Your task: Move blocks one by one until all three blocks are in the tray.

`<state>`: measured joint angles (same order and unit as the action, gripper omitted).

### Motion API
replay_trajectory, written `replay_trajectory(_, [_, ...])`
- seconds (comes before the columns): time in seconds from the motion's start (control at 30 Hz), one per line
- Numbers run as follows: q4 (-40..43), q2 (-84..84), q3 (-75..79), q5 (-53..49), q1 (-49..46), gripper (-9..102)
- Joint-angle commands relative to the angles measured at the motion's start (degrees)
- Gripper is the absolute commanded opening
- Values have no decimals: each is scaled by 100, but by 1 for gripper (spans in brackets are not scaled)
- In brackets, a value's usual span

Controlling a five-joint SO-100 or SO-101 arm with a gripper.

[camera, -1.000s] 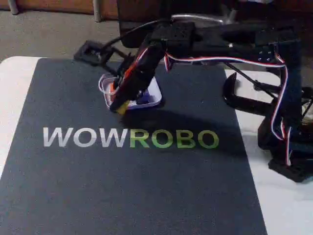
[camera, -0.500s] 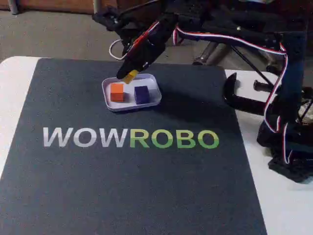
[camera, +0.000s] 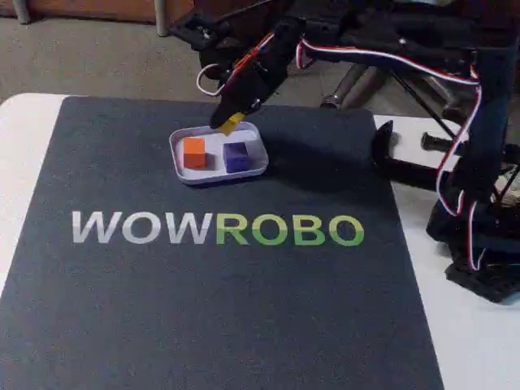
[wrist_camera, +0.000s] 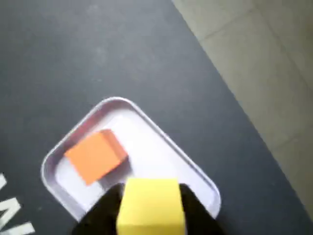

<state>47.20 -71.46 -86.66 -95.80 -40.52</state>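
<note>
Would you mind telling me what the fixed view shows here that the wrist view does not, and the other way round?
The fixed view alone has the purple block in the tray beside the orange one, the WOWROBO lettering whole across the dark mat, the arm and a black clamp at the table edge. The wrist view alone has the yellow block seen close, between the fingers. Both share the tray, the orange block, the yellow block and the hand opening around it above the tray.

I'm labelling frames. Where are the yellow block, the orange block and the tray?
yellow block (wrist_camera: pixel 150 204): wrist view, its front face, in the hand.
orange block (camera: pixel 194 152): fixed view, its top face.
tray (camera: pixel 258 143): fixed view, its right rim.
</note>
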Motion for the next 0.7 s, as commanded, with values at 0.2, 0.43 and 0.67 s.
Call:
replay_trajectory(0.2, [-62, -712, -272, -281, -35, 21])
replay_trajectory(0.43, [-18, -2312, -1767, -932, 202, 20])
replay_trajectory(0.67, [334, -6073, -4720, -2074, 861, 18])
